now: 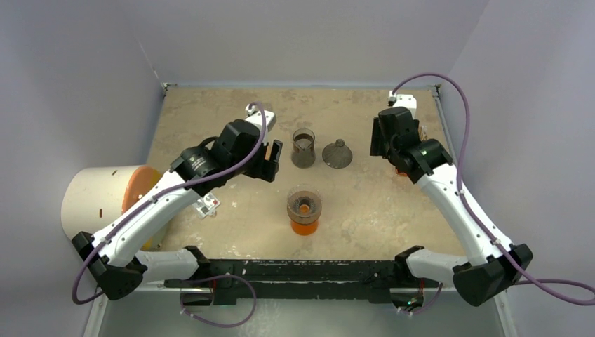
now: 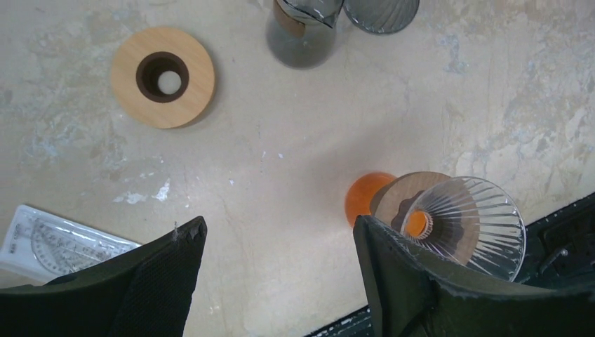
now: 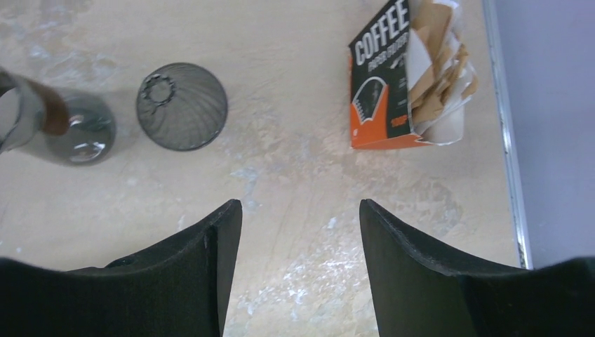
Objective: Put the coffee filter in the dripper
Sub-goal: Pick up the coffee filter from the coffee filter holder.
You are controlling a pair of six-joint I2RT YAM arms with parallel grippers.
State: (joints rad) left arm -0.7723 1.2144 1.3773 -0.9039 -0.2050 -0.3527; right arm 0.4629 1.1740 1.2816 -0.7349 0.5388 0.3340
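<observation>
The dripper [image 1: 304, 203] stands upright on the orange glass vessel [image 1: 304, 226], its ribbed glass mouth facing up and its wood collar resting on the vessel's top. The coffee filter [image 3: 440, 67] is well apart from the dripper, back and far to its right. It is tucked with other tan papers in the open end of the black-and-orange packet [image 3: 379, 84], which stands upright close to the table's [image 1: 210, 119] right edge. The left gripper [image 2: 277, 232] hovers behind and to the left of the dripper with its jaws spread wide and nothing between them. In its wrist view the dripper shows just beside one finger. The right gripper [image 3: 298, 207] hangs behind and to the right of the dripper, near the packet, also spread wide and holding nothing. Straight behind the dripper stands a smoky-grey glass cup [image 1: 303, 147]. Behind the dripper and slightly to its right, a dark ribbed glass cone [image 1: 337, 153] rests mouth down. A wooden disc with a centre hole [image 2: 163, 77] lies behind and left of the dripper, and a clear protractor [image 1: 207, 206] lies to the dripper's left.
</observation>
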